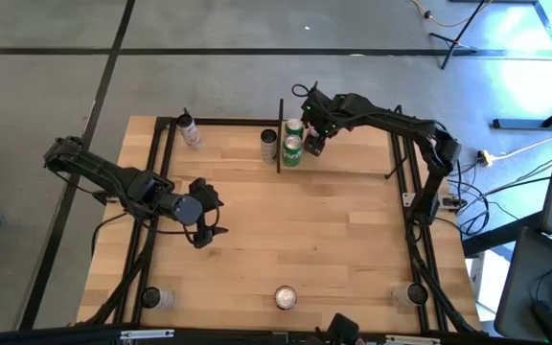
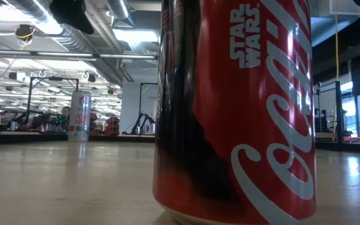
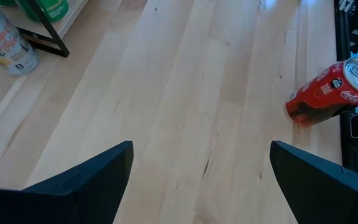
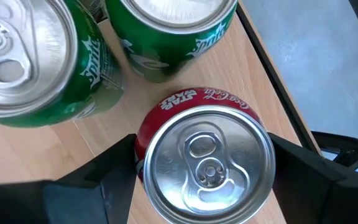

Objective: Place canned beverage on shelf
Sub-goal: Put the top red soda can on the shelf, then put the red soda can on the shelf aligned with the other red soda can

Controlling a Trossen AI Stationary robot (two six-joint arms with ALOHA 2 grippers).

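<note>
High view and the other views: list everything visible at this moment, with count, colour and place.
Table: one, pale wood, under everything.
Shelf: one, black rods, back middle.
Green cans: two, green, upright at the shelf.
Held red can: one, red, beside the green cans.
Front red can: one, red, upright at front middle edge.
White can: one, white with red print, back left.
Grey can: one, silvery, left of the shelf rod.
Black-topped cans: two, front corners, body colour hidden.
Left hand: dark, open over bare table, left of centre.
Right hand: dark, closed on the held red can.
</note>
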